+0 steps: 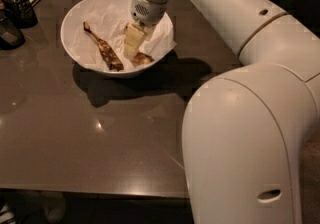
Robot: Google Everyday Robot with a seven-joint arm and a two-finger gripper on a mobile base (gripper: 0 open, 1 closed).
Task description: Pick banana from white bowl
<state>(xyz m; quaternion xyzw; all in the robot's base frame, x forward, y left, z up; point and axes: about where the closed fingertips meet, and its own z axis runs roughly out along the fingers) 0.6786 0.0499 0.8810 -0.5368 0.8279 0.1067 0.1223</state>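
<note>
The white bowl (75, 15), lined with crumpled white paper, stands at the back left of the dark table. Two bananas lie in it. The longer, darker banana (102, 48) lies on the left side of the bowl. The shorter yellow-brown banana (143, 59) lies at the front right of the bowl, and only its near end shows below the gripper. My gripper (132, 43) reaches down into the bowl from above. It is right over this banana and hides most of it.
My large white arm (240, 118) fills the right side of the view and hides the table there. Dark containers (15, 13) stand at the far left edge. The table's front edge (100, 190) runs along the bottom.
</note>
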